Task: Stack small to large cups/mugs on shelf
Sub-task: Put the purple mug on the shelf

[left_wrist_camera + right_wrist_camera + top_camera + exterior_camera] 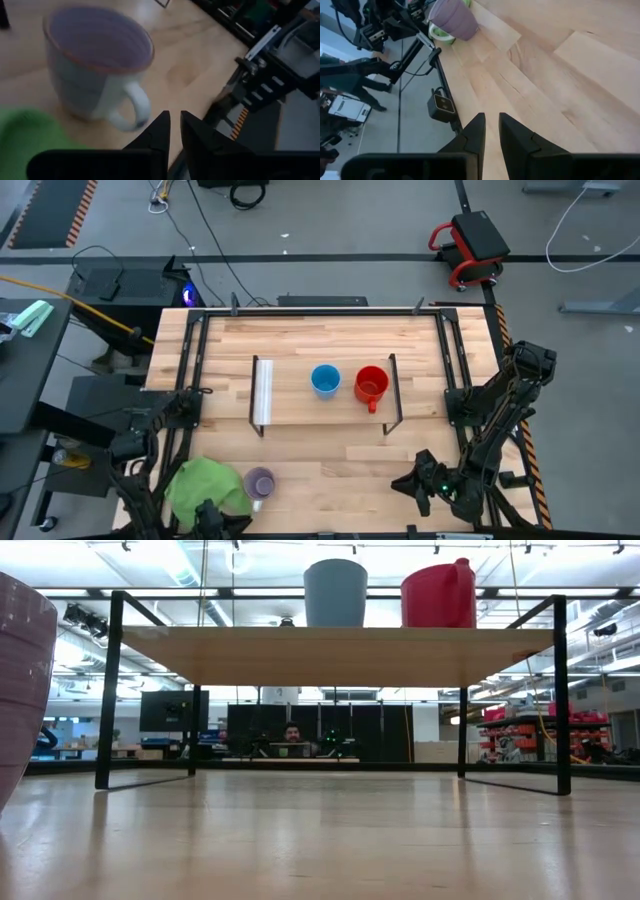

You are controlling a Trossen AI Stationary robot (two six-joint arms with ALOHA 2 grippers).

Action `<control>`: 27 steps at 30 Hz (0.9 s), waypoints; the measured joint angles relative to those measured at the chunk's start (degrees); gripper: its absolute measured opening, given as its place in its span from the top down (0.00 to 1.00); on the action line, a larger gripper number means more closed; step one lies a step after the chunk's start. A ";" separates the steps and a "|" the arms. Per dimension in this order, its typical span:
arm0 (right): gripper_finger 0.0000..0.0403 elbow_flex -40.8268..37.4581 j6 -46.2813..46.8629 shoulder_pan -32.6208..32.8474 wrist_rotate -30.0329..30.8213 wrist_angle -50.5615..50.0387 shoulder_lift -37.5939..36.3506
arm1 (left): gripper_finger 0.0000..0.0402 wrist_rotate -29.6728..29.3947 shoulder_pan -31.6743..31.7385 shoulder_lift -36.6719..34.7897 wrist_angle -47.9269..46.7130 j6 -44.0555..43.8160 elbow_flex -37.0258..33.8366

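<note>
- The shelf [300, 405] is standing in the middle of the table [320, 340], with its white strip [264, 392] at the left end.
- The blue cup [325, 380] and the red mug [371, 384] are sitting side by side on the shelf, toward its right half, close together but not touching; the red mug's handle is pointing toward the near edge.
- From table height, both are showing upright on top of the board, the blue cup [335, 592] to the left of the red mug [439, 594].
- The purple mug [260, 482] is standing upright on the table near the near edge, left of centre, just beside the green cloth [204, 484] on its left.
- I am holding my left gripper [172, 131] at the near left edge, just beside the purple mug [97, 70] and its pale handle [134, 105]; my fingers are nearly together, with only a thin gap between the tips, and are gripping nothing.
- I am keeping my right gripper [491, 131] low over the near right part of the table, well apart from the purple mug [452, 17]; these fingers are also nearly together, holding nothing.
- A person is sitting in the room far behind the table, seen under the shelf.
</note>
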 joint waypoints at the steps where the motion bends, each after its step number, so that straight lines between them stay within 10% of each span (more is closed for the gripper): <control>1: 0.85 0.00 -0.24 0.00 -0.04 -0.05 0.02 | 0.88 0.24 -0.02 0.24 0.99 0.00 0.02; 27: 0.85 0.01 -3.24 -0.48 -0.51 1.25 -0.01 | 0.87 7.21 7.23 2.33 11.42 5.35 0.02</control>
